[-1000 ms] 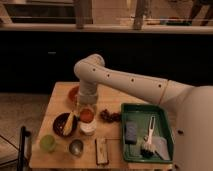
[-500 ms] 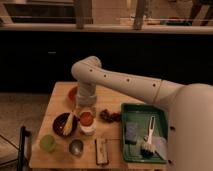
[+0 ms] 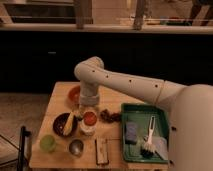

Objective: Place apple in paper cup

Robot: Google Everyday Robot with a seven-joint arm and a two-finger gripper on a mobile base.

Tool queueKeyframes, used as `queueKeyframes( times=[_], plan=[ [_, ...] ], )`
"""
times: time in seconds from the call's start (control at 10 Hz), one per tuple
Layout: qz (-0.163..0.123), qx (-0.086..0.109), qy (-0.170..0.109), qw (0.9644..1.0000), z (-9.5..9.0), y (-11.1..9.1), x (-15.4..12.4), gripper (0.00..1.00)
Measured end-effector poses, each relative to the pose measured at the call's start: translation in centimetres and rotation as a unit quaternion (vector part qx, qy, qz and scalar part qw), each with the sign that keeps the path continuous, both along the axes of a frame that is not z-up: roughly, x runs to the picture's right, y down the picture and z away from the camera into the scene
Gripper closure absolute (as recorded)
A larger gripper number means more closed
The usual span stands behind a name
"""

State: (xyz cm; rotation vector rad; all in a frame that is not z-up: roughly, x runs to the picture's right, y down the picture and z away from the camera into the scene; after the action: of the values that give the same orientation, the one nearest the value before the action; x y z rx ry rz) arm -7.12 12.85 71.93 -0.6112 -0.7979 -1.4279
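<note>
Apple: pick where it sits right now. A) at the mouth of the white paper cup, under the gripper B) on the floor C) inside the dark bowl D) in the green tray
A: the apple sits at the rim of the paper cup, directly beneath the gripper.

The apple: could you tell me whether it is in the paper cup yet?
In: the apple fills the paper cup mouth, directly below the gripper.

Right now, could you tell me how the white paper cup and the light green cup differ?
The paper cup is white, under the gripper, with the apple at its mouth; the light green cup stands apart near the table's front left corner, nothing over it. Both stand upright on the wooden table.
</note>
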Motion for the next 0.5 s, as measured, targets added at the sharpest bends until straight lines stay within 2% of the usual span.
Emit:
queueKeyframes(
  times=[0.5],
  plan=[
    [0.009, 0.013, -0.005, 0.9999, 0.41, -1.03, 0.04, 0.2]
  ],
)
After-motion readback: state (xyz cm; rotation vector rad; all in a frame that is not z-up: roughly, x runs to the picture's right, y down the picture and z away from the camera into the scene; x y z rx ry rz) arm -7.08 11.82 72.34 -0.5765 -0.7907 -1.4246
